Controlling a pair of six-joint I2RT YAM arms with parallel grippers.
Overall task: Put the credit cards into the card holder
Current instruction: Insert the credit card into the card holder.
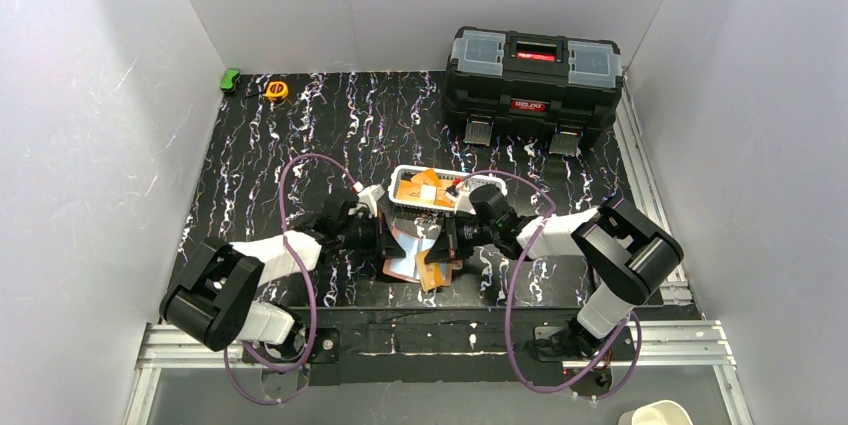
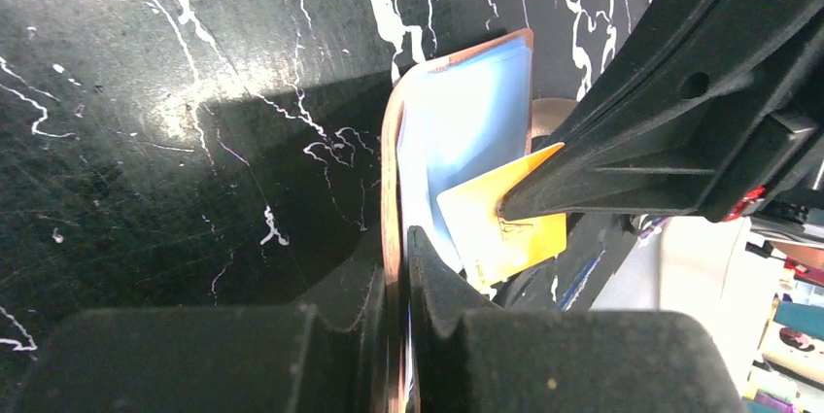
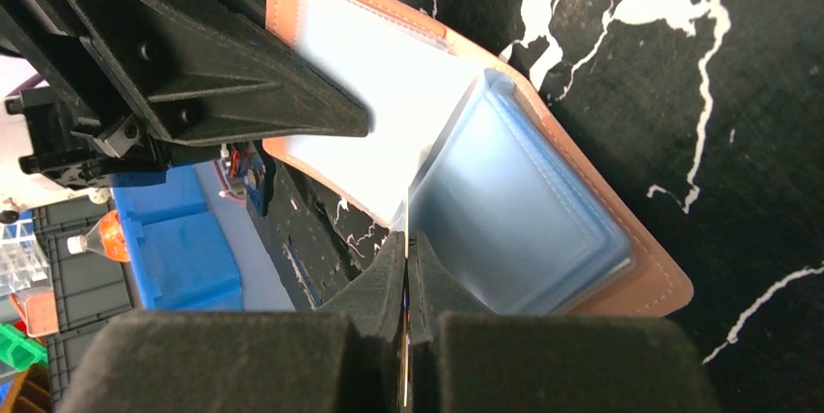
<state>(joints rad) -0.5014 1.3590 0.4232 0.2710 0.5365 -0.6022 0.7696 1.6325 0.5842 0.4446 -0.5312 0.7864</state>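
The card holder [image 1: 405,253] lies open at the middle of the table, salmon-pink edged with pale blue clear pockets inside. My left gripper [image 1: 385,240] is shut on its near edge; in the left wrist view the salmon edge runs between the fingers of the gripper [image 2: 400,238], with the holder [image 2: 466,112] beyond. My right gripper [image 1: 446,242] is shut on an orange credit card [image 1: 433,272]. That card [image 2: 500,228] touches the holder's pockets. In the right wrist view the gripper [image 3: 408,238] pinches the card edge-on [image 3: 405,223] at the fold of the holder [image 3: 525,189].
A white slotted basket [image 1: 401,181] with more orange cards [image 1: 430,185] stands just behind the grippers. A black toolbox [image 1: 533,70] sits at the back right. A yellow tape measure [image 1: 276,90] and a green object [image 1: 230,79] lie at the back left.
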